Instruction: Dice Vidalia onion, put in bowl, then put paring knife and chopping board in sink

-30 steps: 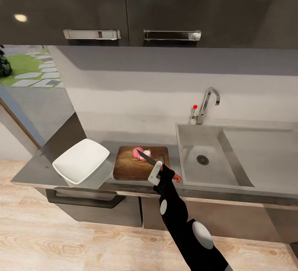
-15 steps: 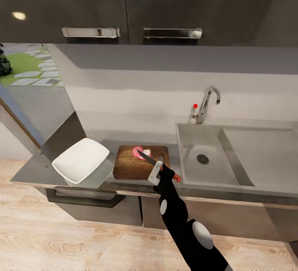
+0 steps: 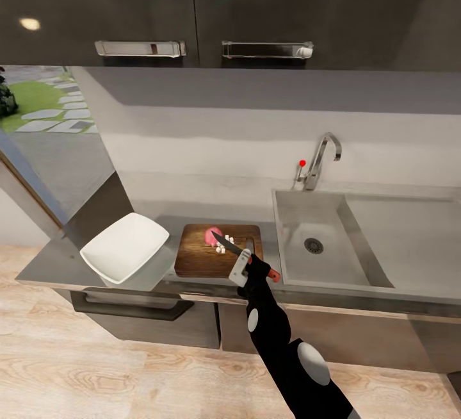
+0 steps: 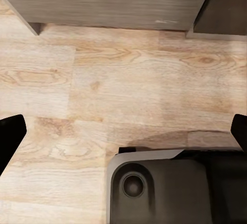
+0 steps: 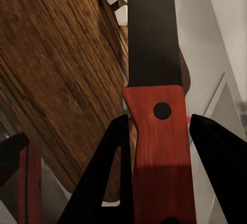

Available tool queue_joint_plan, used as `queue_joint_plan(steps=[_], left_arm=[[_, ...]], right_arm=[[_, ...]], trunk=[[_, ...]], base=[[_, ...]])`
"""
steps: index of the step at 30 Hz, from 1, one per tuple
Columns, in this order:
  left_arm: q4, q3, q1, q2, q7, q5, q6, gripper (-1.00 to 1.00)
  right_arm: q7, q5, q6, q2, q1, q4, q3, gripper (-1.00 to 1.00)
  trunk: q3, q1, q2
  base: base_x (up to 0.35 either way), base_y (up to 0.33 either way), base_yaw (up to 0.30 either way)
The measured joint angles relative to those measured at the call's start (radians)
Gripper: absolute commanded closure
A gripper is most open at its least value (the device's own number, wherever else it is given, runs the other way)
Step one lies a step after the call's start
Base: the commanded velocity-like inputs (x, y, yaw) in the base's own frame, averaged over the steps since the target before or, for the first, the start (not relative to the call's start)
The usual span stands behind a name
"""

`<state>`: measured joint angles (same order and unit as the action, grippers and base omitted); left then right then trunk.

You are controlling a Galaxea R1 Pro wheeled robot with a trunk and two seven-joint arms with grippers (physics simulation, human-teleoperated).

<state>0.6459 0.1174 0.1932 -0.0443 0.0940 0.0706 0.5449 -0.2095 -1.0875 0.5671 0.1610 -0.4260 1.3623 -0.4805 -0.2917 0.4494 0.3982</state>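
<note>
The right claw (image 3: 251,270) pinches one red-handled dark-bladed paring knife (image 3: 232,247) over one brown wooden chopping board (image 3: 198,259), where small white onion dice (image 3: 221,248) lie beside one pink piece (image 3: 212,236). One white rounded-square bowl (image 3: 125,247) sits on the grey glossy worktop (image 3: 51,262). The left claw's (image 4: 123,131) fingers spread above light wood floor (image 4: 123,75).

Brown grained chopping board (image 3: 202,259), red-handled dark-bladed paring knife (image 5: 154,80), white bowl (image 3: 125,247), white onion dice (image 3: 221,249).

We are reaching our black right arm (image 3: 282,342) up to the near edge of the chopping board (image 3: 198,255), the right gripper (image 3: 248,270) clamping the paring knife (image 3: 238,252) by its red handle, blade slanting over the board. Our left gripper (image 4: 123,131) is hanging with fingers spread wide above the floor (image 4: 103,80).
</note>
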Motion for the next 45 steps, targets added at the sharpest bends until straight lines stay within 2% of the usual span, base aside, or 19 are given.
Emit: queue_joint_plan(steps=[12, 27, 29, 31, 32, 33, 34, 36, 38, 39, 41, 43, 45], left_arm=[[0.0, 0.0, 0.0, 0.0, -0.001, 0.0, 0.0, -1.0], [0.0, 0.0, 0.0, 0.0, -0.001, 0.0, 0.001, -1.0], [0.0, 0.0, 0.0, 0.0, -0.001, 0.0, 0.001, -1.0], [0.0, 0.0, 0.0, 0.0, -0.001, 0.0, 0.001, -1.0], [0.0, 0.0, 0.0, 0.0, -0.001, 0.0, 0.001, -1.0], [0.0, 0.0, 0.0, 0.0, -0.001, 0.0, 0.001, -1.0], [0.0, 0.0, 0.0, 0.0, -0.001, 0.0, 0.0, -1.0], [0.0, 0.0, 0.0, 0.0, -0.001, 0.0, 0.0, -1.0], [0.0, 0.0, 0.0, 0.0, -0.001, 0.0, 0.0, -1.0], [0.0, 0.0, 0.0, 0.0, -0.001, 0.0, 0.0, -1.0], [0.0, 0.0, 0.0, 0.0, -0.001, -0.001, 0.0, -1.0], [0.0, 0.0, 0.0, 0.0, -0.001, -0.001, 0.0, -1.0], [0.0, 0.0, 0.0, 0.0, -0.001, -0.001, 0.001, -1.0]], right_arm=[[0.0, 0.0, 0.0, 0.0, 0.0, 0.0, 0.0, 1.0], [0.0, 0.009, 0.0, 0.002, 0.0, 0.015, 0.001, 1.0], [0.0, 0.047, -0.001, 0.004, 0.0, 0.044, 0.006, 1.0], [0.001, 0.117, -0.001, 0.003, -0.001, 0.09, 0.011, 1.0], [0.001, 0.165, 0.0, 0.001, 0.0, 0.118, 0.019, 1.0], [0.001, 0.211, -0.001, -0.001, 0.0, 0.14, 0.056, 1.0], [0.0, 0.257, -0.005, 0.001, 0.0, 0.161, 0.145, 1.0], [-0.007, 0.32, -0.008, 0.002, -0.001, 0.189, 0.259, 1.0], [-0.006, 0.411, -0.009, 0.0, 0.0, 0.2, 0.299, 1.0], [-0.006, 0.441, -0.01, -0.001, -0.001, 0.202, 0.31, 1.0], [-0.005, 0.468, -0.012, -0.003, 0.0, 0.203, 0.35, 1.0], [-0.007, 0.478, -0.014, -0.002, 0.0, 0.204, 0.424, 1.0], [-0.009, 0.504, -0.014, -0.001, -0.001, 0.204, 0.472, 1.0]], trunk=[[0.0, 0.0, 0.0], [-0.013, 0.0, 0.0], [-0.013, 0.0, 0.0], [-0.013, 0.0, 0.0], [-0.013, 0.0, 0.0], [-0.013, 0.0, 0.0], [-0.013, 0.0, 0.0], [-0.013, 0.0, 0.0], [-0.013, 0.0, 0.0], [-0.013, 0.0, 0.0], [-0.013, 0.0, 0.0], [-0.013, 0.0, 0.0], [-0.013, 0.0, 0.0]], base=[[0.047, 0.034, 0.0], [0.0, 0.0, 0.0], [0.0, 0.0, 0.0], [0.0, 0.0, 0.0], [0.0, 0.0, 0.0], [0.0, 0.0, 0.0], [0.0, 0.0, 0.0], [0.0, 0.0, 0.0], [0.0, 0.0, 0.0], [0.0, 0.0, 0.0], [0.0, 0.0, 0.0], [0.0, 0.0, 0.0], [0.0, 0.0, -0.043]])
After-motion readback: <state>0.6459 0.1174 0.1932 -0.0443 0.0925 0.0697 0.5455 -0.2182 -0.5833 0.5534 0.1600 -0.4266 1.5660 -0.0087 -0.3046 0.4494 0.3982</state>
